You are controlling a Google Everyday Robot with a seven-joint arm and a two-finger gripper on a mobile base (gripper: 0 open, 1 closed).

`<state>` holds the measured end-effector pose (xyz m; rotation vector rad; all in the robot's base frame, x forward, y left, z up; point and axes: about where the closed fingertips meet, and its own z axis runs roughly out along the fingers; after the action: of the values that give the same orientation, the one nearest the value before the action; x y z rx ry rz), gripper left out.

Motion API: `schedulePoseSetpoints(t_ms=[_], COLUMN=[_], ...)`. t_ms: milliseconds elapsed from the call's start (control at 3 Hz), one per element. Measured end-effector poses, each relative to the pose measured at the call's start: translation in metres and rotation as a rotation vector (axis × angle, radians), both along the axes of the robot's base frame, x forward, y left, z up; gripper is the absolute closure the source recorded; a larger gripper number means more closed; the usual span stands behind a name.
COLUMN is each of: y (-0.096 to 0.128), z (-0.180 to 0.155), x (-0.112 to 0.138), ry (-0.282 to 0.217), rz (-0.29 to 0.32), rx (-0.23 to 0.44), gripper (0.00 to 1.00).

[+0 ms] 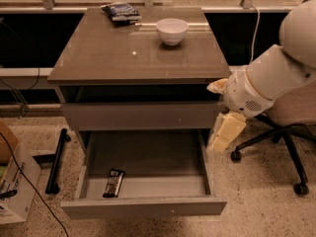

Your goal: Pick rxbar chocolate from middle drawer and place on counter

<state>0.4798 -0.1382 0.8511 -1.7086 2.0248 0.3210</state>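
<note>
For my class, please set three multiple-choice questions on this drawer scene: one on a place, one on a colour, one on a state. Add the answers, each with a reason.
1. Where does the rxbar chocolate lie?
A on the counter; B in the middle drawer; C in the bowl
2. What colour is the bowl?
A white; B red; C green
3. How is the middle drawer?
A pulled out; B shut; C taken away

Answers: 1 B, the bar rests at the drawer's front left. 2 A, it shows white against the counter. 3 A, its inside is in plain view. The claw hangs just right of the drawer's right wall, below counter level.
</note>
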Motion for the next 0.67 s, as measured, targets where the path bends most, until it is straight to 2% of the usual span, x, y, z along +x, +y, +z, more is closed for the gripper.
schedulePoseSetpoints(t_ms=[667], y=[0.0075], z=[-0.0109], x=[0.0060], ry=[0.020], rz=[0.002], rx=[-0.020], gripper=[0.00])
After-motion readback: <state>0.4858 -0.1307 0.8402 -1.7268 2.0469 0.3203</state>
